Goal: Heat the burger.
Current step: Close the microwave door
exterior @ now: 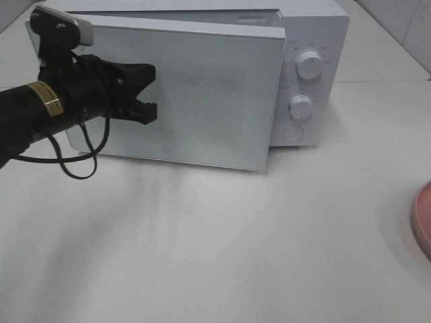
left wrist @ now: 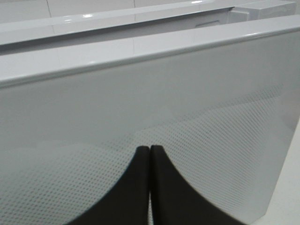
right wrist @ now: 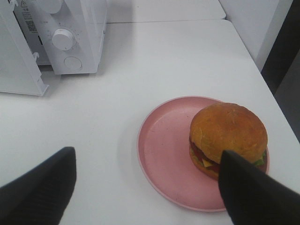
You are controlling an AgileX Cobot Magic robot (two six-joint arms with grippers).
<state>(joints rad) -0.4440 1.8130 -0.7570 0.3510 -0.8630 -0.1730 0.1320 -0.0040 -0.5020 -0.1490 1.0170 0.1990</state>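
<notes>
No legible text on microwave [exterior: 316, 40] labels

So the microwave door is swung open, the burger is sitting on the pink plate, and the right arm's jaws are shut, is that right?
Not quite. The right gripper has its jaws spread wide, as the right wrist view shows; it is the left arm's jaws that are shut. The rest holds: the microwave door is swung open and the burger sits on the pink plate.

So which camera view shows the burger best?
The right wrist view: the burger sits whole on the pink plate, bun and layers visible. The exterior high view shows only the plate's edge, no burger. The left wrist view shows only the microwave door.
</notes>
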